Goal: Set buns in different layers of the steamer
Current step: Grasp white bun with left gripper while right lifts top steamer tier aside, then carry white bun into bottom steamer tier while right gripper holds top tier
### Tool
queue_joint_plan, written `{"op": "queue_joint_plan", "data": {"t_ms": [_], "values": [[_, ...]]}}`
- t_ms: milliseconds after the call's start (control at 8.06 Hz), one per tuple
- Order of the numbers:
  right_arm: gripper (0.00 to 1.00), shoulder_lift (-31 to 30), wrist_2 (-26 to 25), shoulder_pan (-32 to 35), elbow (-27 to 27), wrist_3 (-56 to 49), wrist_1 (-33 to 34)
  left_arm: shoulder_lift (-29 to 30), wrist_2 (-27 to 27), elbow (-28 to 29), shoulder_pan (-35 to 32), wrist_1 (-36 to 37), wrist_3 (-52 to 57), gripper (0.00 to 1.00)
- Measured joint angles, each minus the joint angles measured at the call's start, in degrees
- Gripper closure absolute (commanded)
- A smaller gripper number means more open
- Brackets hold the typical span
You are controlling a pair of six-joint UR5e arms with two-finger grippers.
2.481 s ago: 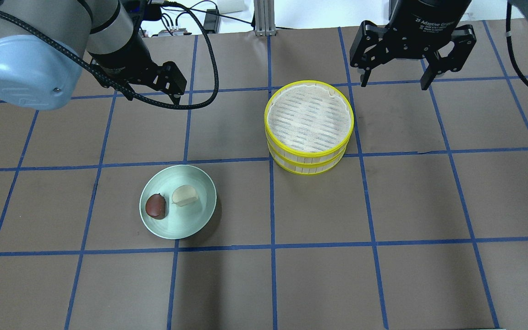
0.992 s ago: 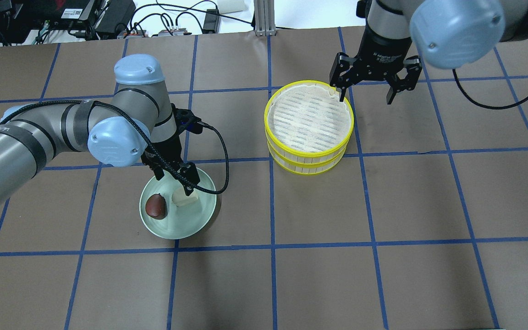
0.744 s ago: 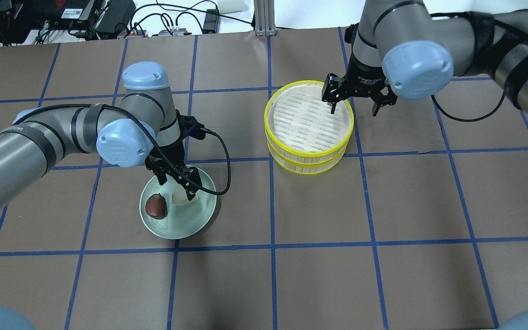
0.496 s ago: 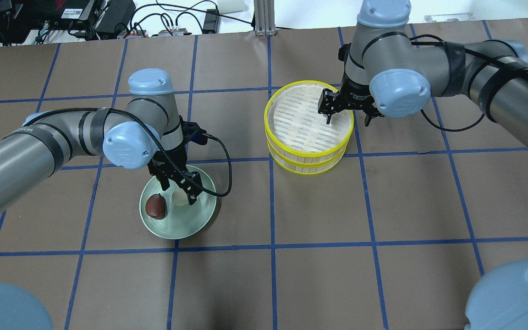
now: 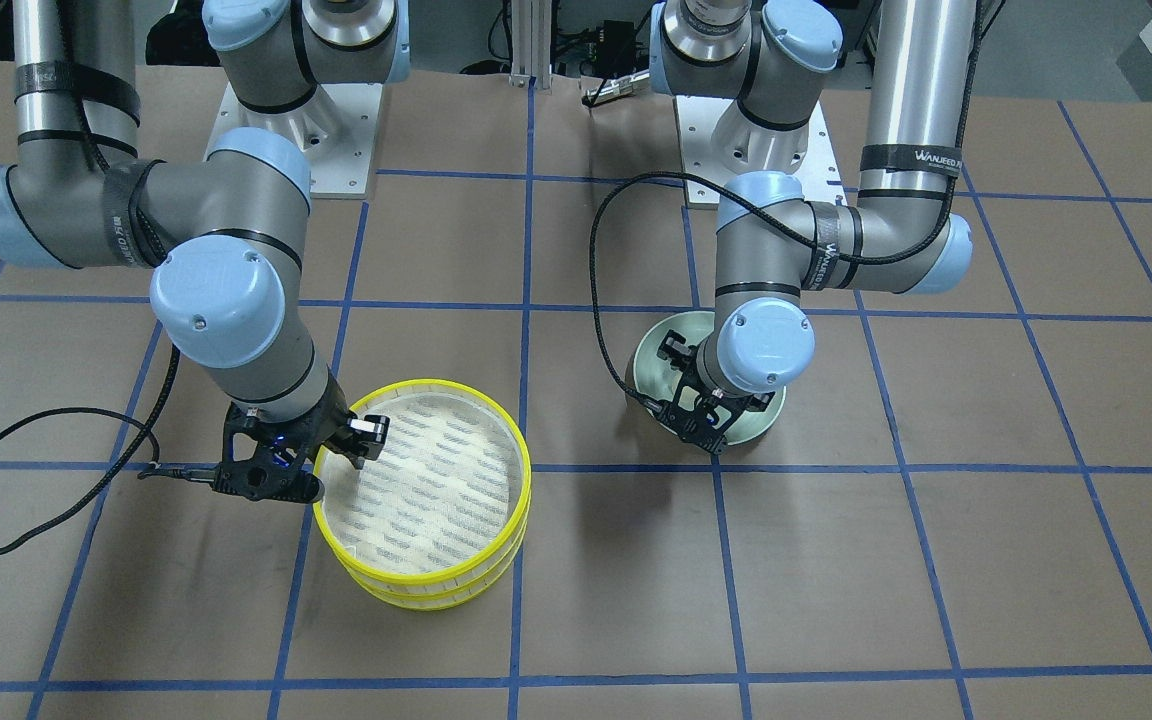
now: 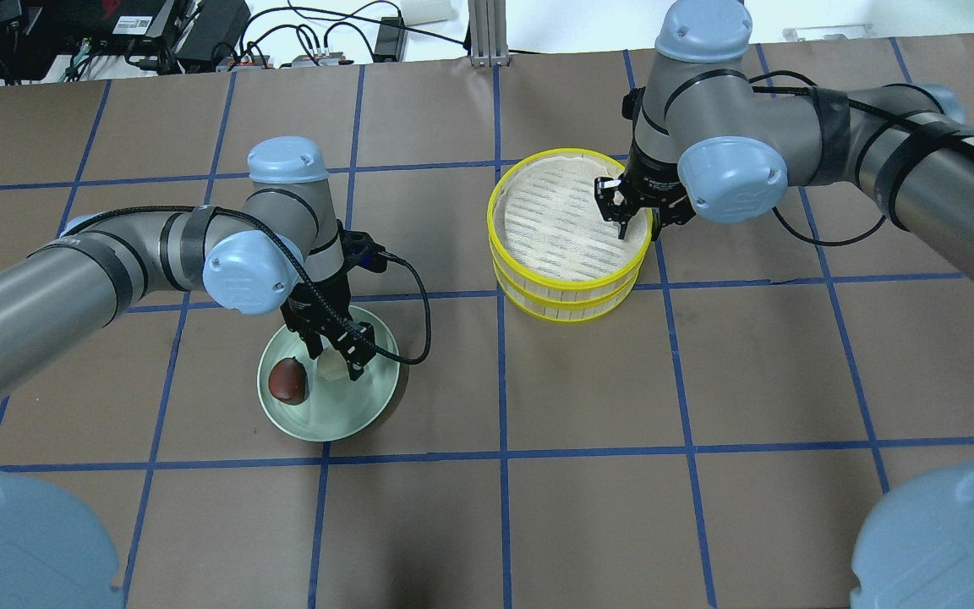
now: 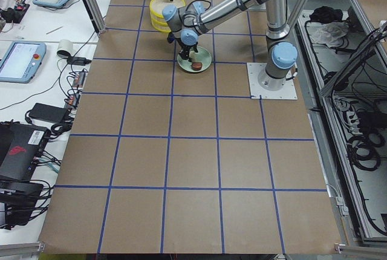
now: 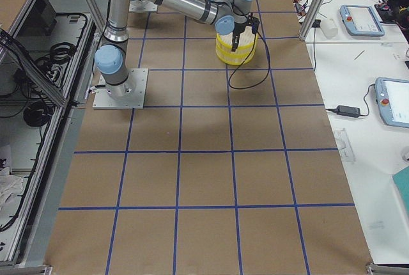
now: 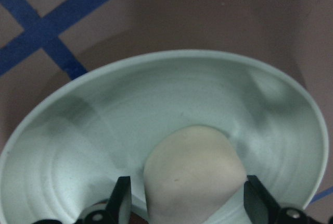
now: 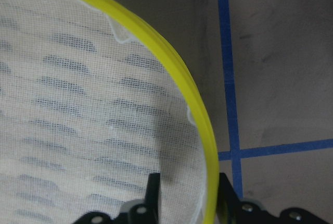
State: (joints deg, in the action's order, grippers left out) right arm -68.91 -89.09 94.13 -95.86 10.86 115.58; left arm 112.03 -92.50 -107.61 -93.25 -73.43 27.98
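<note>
We count 1 cream bun [image 9: 192,177], 1 brown bun [image 6: 287,381] on plate [image 6: 343,416] | steamer [image 6: 571,294], 2 layers [image 6: 571,311] | left hand [image 6: 336,364] wide round cream bun | right hand [image 6: 639,233] narrow astride steamer rim

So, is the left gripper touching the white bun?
Cannot tell. In the left wrist view, the left gripper straddles the white bun; one side gapped, other unclear.

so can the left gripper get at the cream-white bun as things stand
Probably yes: the left gripper hangs open over the pale green plate, a finger on each side of the cream-white bun, nothing between. The reddish-brown bun lies off to one side.
</note>
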Motion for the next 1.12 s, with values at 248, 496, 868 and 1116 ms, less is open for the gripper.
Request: {"op": "queue_joint_plan", "data": {"t_ms": [248, 496, 868, 1116], "values": [[1.00, -0.2, -0.5, 0.0, 0.1, -0.1, 0.0, 0.0, 0.3, 0.6, 0.0, 0.1, -0.2, 1.00], [1.00, -0.5, -0.9, -0.1, 0.4, -0.3, -0.2, -0.9, 0.5, 1.7, 0.0, -0.1, -0.9, 1.00], [1.00, -2.5, -2.9, -2.4, 0.9, -1.4, -1.0, -3.0, 3.8, 6.7, -0.4, -1.4, -5.4, 1.00], [1.00, -3.9, -2.7, -7.0, 0.9, -6.1, -2.5, -4.8, 5.0, 9.9, -1.5, -1.7, -8.8, 1.00]]}}
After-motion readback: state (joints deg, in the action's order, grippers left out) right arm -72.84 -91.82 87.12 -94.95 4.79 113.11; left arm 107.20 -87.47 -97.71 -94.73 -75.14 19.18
